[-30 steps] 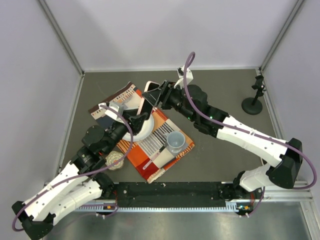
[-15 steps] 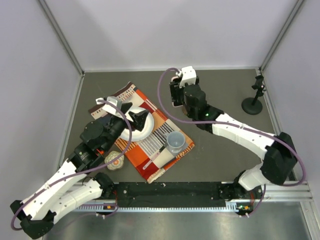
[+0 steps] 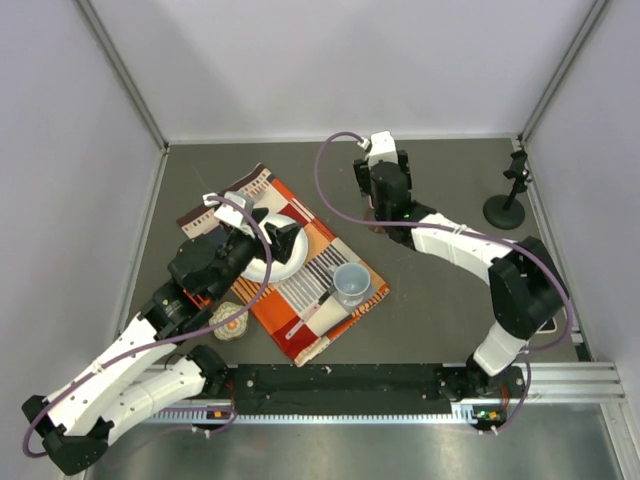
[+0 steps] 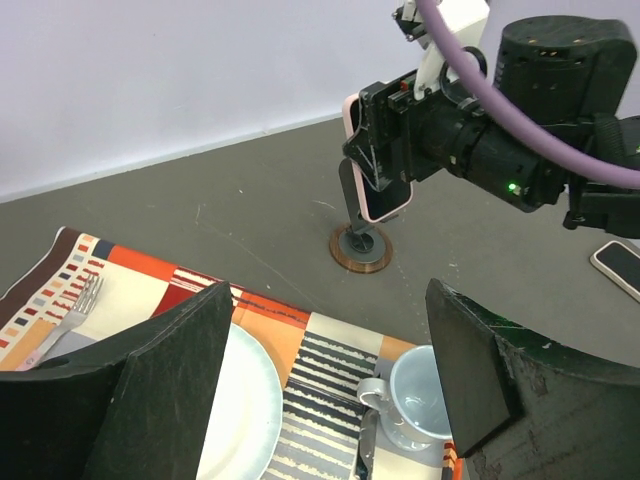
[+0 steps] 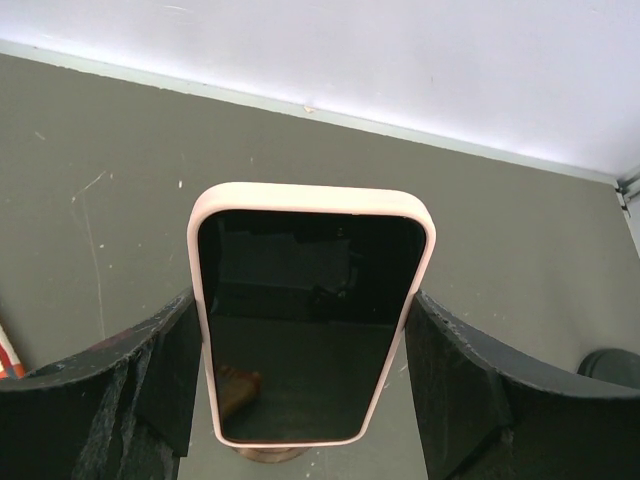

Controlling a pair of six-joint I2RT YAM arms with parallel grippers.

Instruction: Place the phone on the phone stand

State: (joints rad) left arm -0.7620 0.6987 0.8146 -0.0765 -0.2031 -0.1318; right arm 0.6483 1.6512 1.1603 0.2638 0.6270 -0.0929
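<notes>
A phone in a pink case (image 5: 310, 320) stands upright between the fingers (image 5: 165, 375) of my right gripper (image 5: 312, 350), which is shut on it. It hangs just over the phone stand, whose round brown base (image 5: 262, 455) peeks out below it. In the left wrist view the phone (image 4: 385, 175) is above the stand's stem and base (image 4: 360, 250); I cannot tell if they touch. From above, the right gripper (image 3: 385, 185) hides the phone. My left gripper (image 3: 280, 240) is open and empty over the white plate (image 4: 235, 410).
A striped orange placemat (image 3: 310, 305) holds the plate, a grey cup (image 3: 350, 283) and a fork (image 4: 75, 305). A small round object (image 3: 229, 320) lies left of the mat. A black stand (image 3: 508, 205) is at the back right. A second phone (image 4: 620, 268) lies on the table.
The right gripper carried the phone from above the plate, back and right to over the stand, and turned it upright. The left gripper drew back a little and opened wider.
</notes>
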